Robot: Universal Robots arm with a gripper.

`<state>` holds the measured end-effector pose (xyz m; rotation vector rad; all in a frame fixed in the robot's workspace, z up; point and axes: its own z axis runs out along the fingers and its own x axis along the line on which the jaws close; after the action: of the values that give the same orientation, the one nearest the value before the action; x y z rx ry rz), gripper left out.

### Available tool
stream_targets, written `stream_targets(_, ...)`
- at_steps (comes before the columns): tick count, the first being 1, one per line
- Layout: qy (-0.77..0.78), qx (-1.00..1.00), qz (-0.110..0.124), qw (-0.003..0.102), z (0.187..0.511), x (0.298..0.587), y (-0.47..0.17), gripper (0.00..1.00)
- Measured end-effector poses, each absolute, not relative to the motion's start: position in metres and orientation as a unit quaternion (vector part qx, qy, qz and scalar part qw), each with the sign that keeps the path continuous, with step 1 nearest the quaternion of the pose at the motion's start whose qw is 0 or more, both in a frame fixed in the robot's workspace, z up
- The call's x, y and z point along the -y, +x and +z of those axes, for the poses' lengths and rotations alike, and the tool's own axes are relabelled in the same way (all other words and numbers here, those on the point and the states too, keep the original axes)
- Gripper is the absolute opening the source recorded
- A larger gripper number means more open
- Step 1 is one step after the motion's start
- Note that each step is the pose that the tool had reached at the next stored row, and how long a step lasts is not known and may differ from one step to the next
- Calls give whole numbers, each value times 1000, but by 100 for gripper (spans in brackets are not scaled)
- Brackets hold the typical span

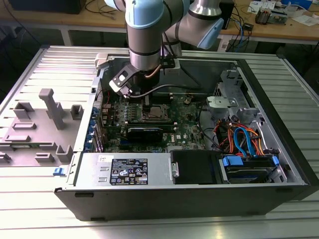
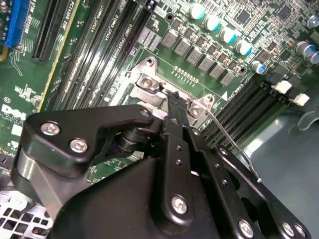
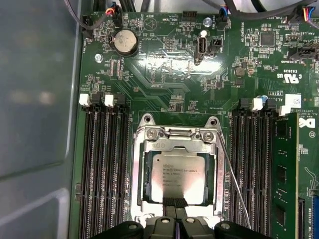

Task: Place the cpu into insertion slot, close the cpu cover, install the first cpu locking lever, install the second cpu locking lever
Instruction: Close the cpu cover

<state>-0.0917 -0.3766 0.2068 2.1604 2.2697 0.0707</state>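
Note:
The cpu (image 3: 174, 172), a square silver chip, lies in the socket on the green motherboard. Around it the silver cpu cover (image 3: 138, 174) lies flat, with the chip showing through its window. My gripper (image 3: 174, 202) is shut, its black fingertips pressed together at the edge of the cover and the chip. In the second wrist view the gripper (image 2: 174, 102) points at the cover's hinge end (image 2: 149, 84). A thin wire locking lever (image 3: 234, 184) slants away from the socket's side, also seen as the lever (image 2: 232, 144). In the exterior view the gripper (image 1: 148, 102) hangs right over the socket (image 1: 155, 113).
Memory slots (image 3: 102, 174) flank the socket, and a green memory module (image 3: 284, 174) stands beyond the lever. In the exterior view this module stands in front of the socket. The open computer case (image 1: 279, 124) holds cables and a power supply (image 1: 124, 172). A grey fixture (image 1: 47, 107) stands outside.

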Motion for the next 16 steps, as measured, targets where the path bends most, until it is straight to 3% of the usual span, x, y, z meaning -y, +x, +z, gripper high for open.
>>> stream_targets(16,689,-724,22,4,212,377,-69,11)
